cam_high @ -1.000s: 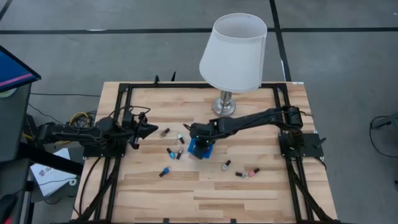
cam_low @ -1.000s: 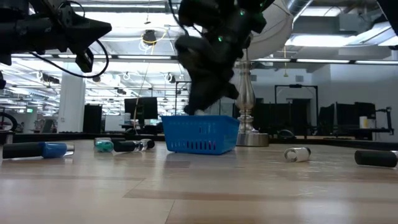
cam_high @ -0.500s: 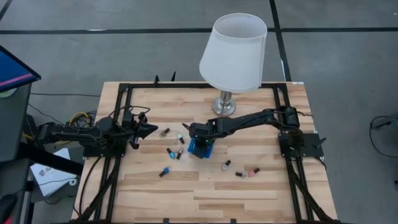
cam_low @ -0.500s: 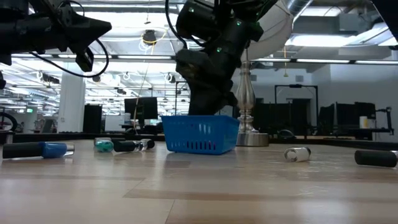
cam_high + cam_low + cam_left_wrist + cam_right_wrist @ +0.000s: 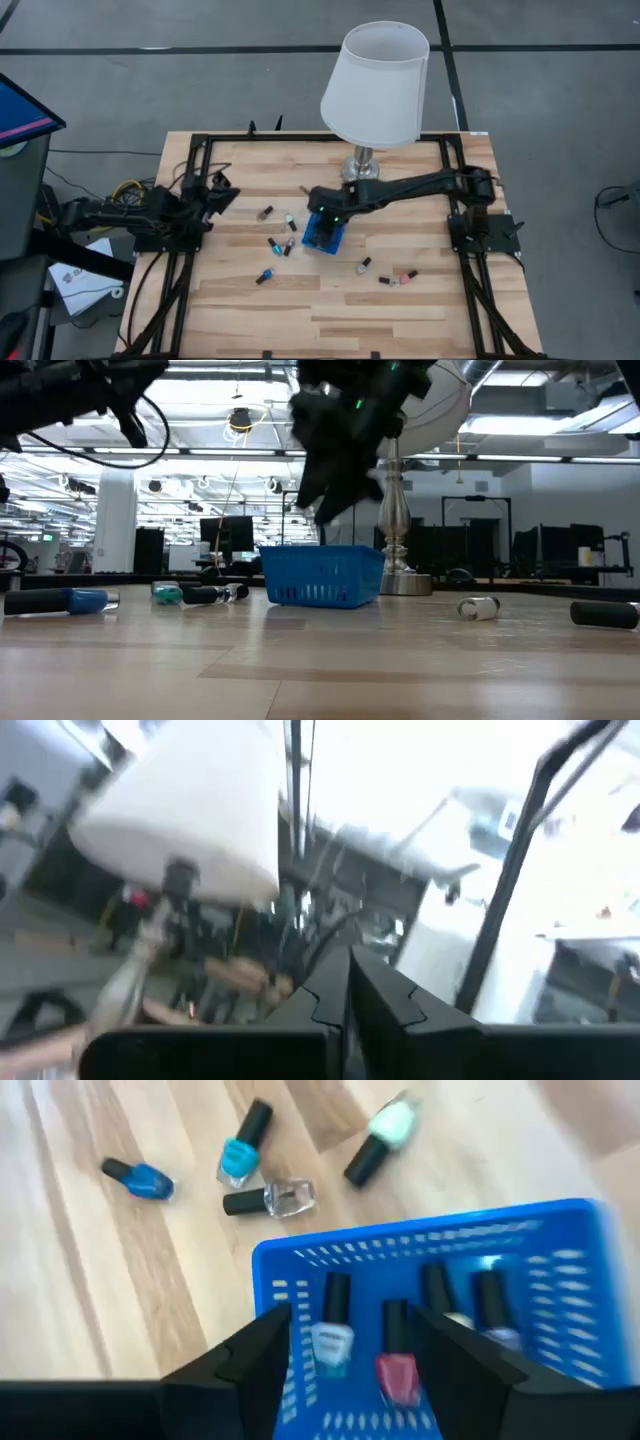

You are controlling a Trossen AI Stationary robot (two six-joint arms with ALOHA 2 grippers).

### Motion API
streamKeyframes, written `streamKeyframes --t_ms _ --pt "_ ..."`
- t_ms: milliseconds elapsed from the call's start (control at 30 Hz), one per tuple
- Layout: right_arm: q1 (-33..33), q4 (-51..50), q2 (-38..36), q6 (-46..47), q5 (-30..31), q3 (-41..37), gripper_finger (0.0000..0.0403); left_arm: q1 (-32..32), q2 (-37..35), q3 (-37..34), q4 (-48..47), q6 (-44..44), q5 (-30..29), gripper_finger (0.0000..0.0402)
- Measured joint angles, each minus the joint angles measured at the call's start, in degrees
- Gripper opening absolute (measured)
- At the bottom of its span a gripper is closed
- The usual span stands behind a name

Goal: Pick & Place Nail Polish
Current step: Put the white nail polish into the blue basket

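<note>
The blue basket [image 5: 326,235] stands mid-table and holds several nail polish bottles [image 5: 333,1336], lying on its floor. My right gripper [image 5: 350,1370] hovers open just above the basket [image 5: 420,1270], its fingers pointing down and clear of the rim [image 5: 322,552]. More nail polish bottles lie on their sides on the wood: a few left of the basket [image 5: 272,243], and a few to its near right [image 5: 395,279]. My left gripper [image 5: 220,190] is shut and holds nothing, raised at the table's left, tipped up toward the lamp [image 5: 185,815].
A table lamp with a white shade [image 5: 375,85] stands on its metal foot [image 5: 361,170] just beyond the basket, close to my right arm [image 5: 420,185]. Black frame rails [image 5: 195,200] run along the table's sides. Bare wood lies toward the near edge [image 5: 330,320].
My right gripper has risen out of the basket and drawn a little toward the far edge; the basket has stayed in place. My left gripper has tipped upward and pulled slightly back toward the left edge, still shut.
</note>
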Motion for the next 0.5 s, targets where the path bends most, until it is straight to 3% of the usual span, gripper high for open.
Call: streamKeyframes --t_ms 300,367,500 --pt "3.22 -19.41 -7.83 9.3 9.22 -0.09 0.0206 0.0 -11.08 0.0 3.96 1.08 -8.53 0.0008" --pt "4.59 -21.22 -7.94 11.85 9.47 -0.95 0.0202 -0.02 -14.43 0.0 6.38 1.43 -11.4 0.0008" --pt "7.91 -21.71 -7.75 13.53 9.23 -3.97 0.0197 0.0 -14.39 -0.01 17.68 2.58 -15.27 0.0008"
